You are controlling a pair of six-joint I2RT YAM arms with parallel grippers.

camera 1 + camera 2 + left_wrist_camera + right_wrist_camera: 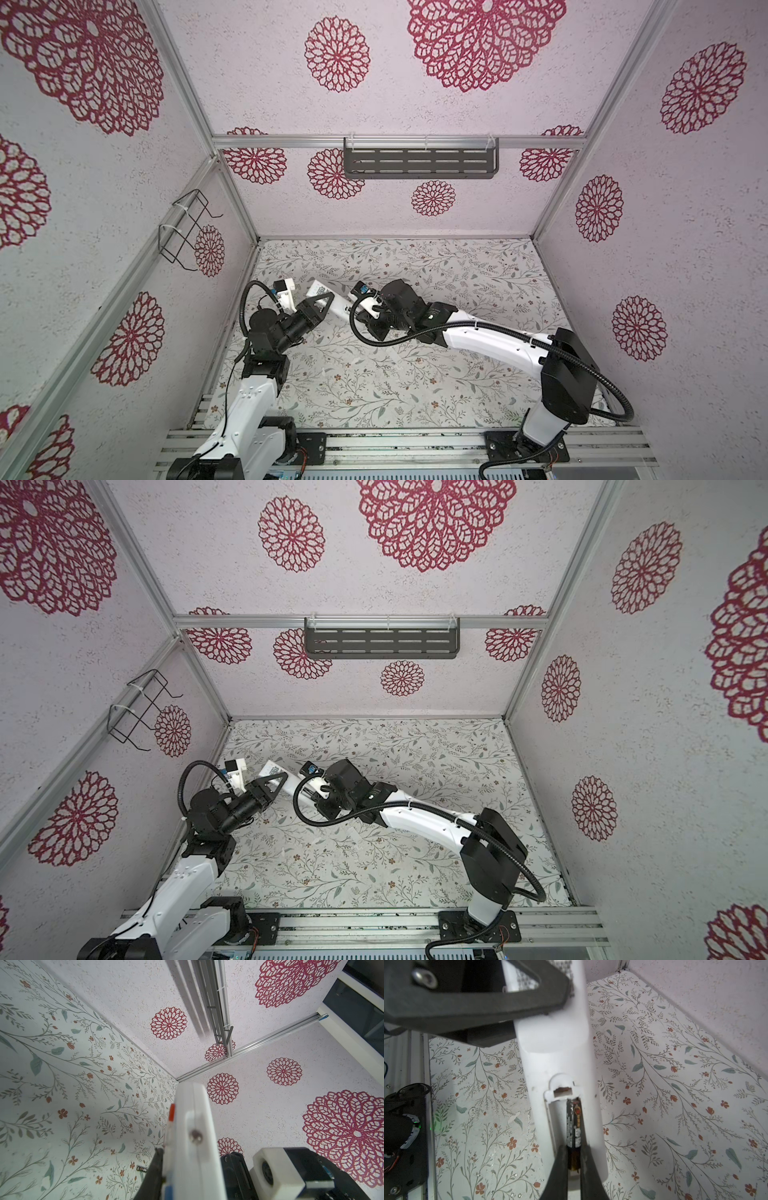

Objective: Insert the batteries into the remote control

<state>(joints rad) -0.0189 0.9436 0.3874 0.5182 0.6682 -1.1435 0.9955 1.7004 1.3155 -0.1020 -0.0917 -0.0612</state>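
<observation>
The top views place the work at the left rear of the surface (pixel 457 374), close to the left wall. There the left gripper (pixel 322 303) is pinched on the remote control (pixel 343 308) near one end. The right arm's wrist covers the other end, so the right gripper can only partly be made out from above. The right wrist view supplies what is missing. The remote control's plain white back faces the camera with its bay (pixel 557 1126) uncovered. The right gripper (pixel 573 1153) is clamped on a battery (pixel 573 1122) set lengthwise into one lane of that bay, and the lane beside it is empty. Only the left wrist view shows the remote control edge-on, with a red button (pixel 172 1113) on its other face. It also shows a second battery (pixel 142 1168) lying alone on the surface, well apart from the bay; I could not find it in either top view. The middle, front and right of the surface lie open. The held battery's near end is hidden between the fingers (pixel 560 1167), whether it sits fully home cannot be told, and its label is too blurred to read.
</observation>
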